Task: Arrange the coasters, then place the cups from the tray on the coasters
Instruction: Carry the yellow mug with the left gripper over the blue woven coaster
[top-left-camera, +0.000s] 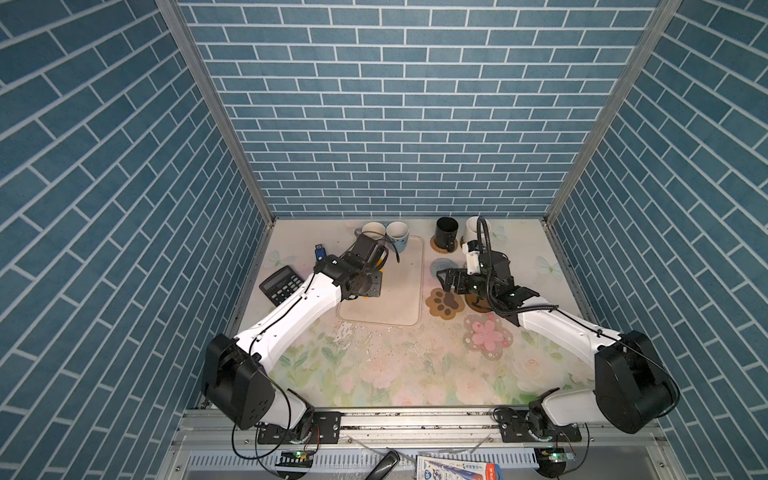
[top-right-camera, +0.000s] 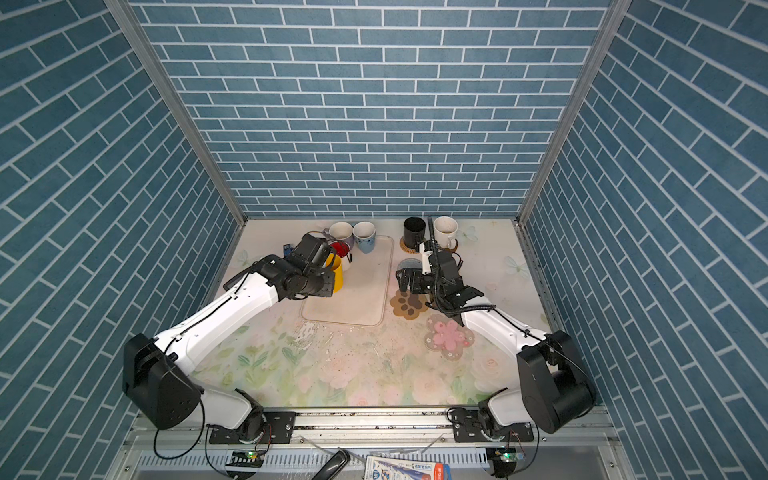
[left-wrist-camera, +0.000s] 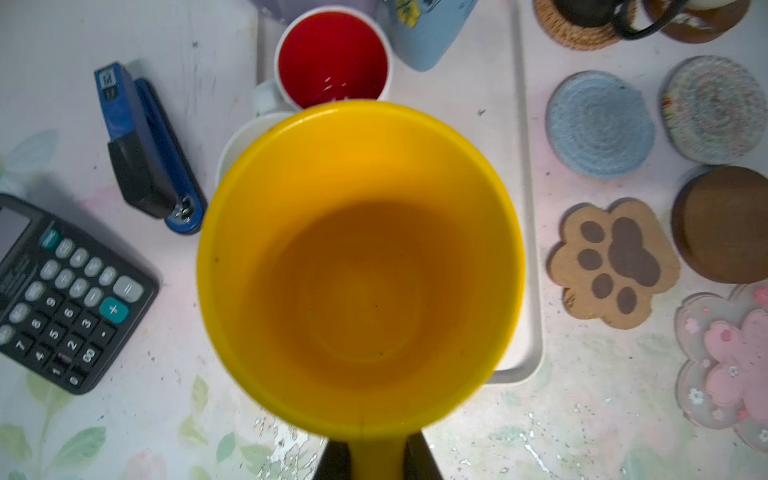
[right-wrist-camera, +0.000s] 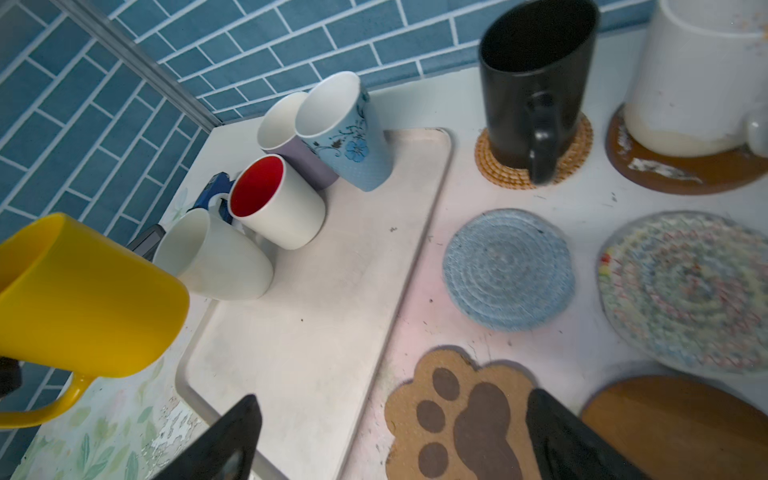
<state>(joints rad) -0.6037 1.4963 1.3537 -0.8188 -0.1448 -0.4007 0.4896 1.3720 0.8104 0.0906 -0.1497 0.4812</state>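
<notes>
Blue-brick walls box in the floral counter (top-left-camera: 374, 374), where my left jaws are clamped on the handle of the yellow mug (left-wrist-camera: 361, 270), holding it raised over the near left part of the beige tray (top-left-camera: 399, 299). Four cups stand bunched at the tray's far left corner: the plain white mug (right-wrist-camera: 216, 257), red-inside mug (right-wrist-camera: 274, 203), lavender-grey mug (right-wrist-camera: 282, 124) and light blue mug (right-wrist-camera: 345, 133). Right of the tray, the black mug (right-wrist-camera: 536, 91) sits on the woven tan coaster (right-wrist-camera: 494, 166) and a second white mug (right-wrist-camera: 698, 83) on a brown disc (right-wrist-camera: 673, 170). Bare beside them lie the pale blue knit coaster (right-wrist-camera: 507, 270), whitish woven coaster (right-wrist-camera: 685, 291), paw-shaped coaster (right-wrist-camera: 469, 415), second brown disc (right-wrist-camera: 673, 424) and pink flower coaster (top-left-camera: 487, 336). My right jaws gape wide, holding nothing, above the paw-shaped coaster. A calculator (top-left-camera: 281, 284) and blue stapler (left-wrist-camera: 141, 145) lie left of the tray
</notes>
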